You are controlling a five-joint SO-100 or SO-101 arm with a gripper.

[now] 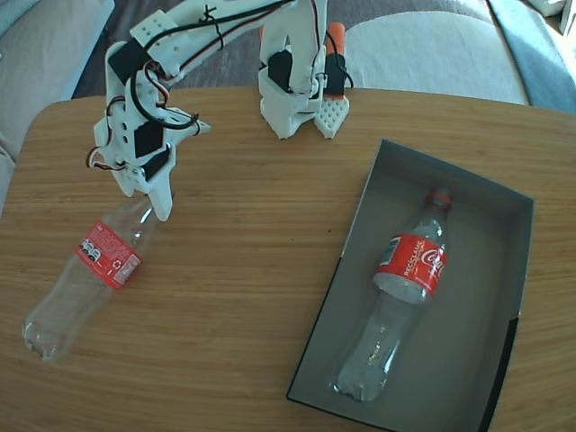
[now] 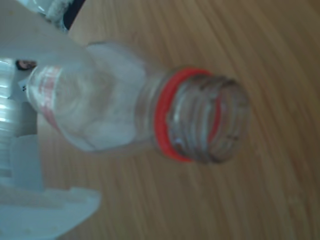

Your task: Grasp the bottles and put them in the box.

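One bottle (image 1: 85, 274) lies diagonal, neck toward tool (image 1: 160, 205); tool's grip state unclear.

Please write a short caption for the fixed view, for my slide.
White arm's pincer at the neck of one bottle on the table; another bottle lies in the box.
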